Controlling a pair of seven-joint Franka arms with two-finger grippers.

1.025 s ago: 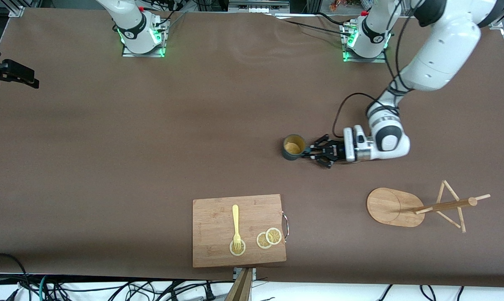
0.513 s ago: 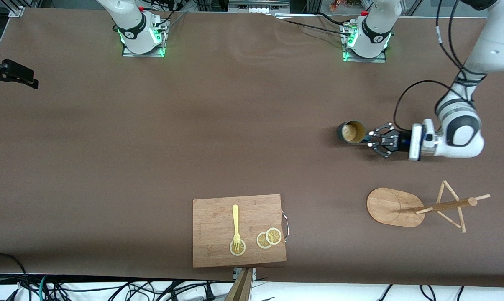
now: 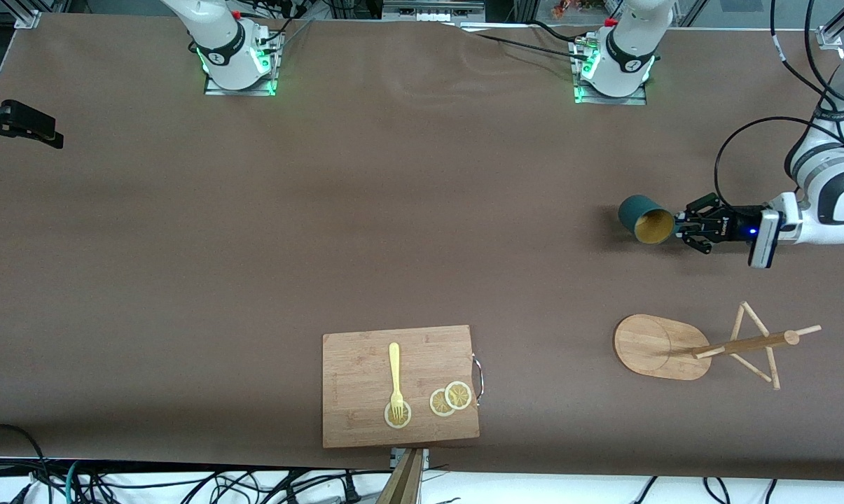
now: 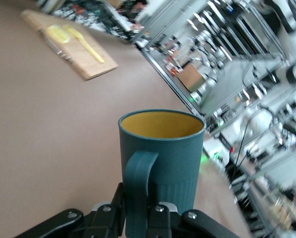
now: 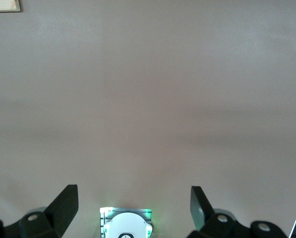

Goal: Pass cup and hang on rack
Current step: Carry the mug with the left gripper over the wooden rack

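My left gripper is clamped on the handle of the cup, holding the dark teal mug in the air over bare brown table at the left arm's end, tipped so its yellowish mouth shows to the front camera. In my left wrist view the cup fills the middle, its handle pinched between my fingers. The rack stands on the table nearer the front camera than the spot under the cup, with open tabletop between the two; its oval base and thin pegs are unoccupied.

My right gripper waits high over its own base, fingers spread wide and empty; the front view shows it at the far left edge.

A wooden cutting board lies at the table's front edge, well apart from the rack, carrying a yellow fork and lemon slices.

My left arm is cut off by the frame's edge. The room in the left wrist view is blurred.
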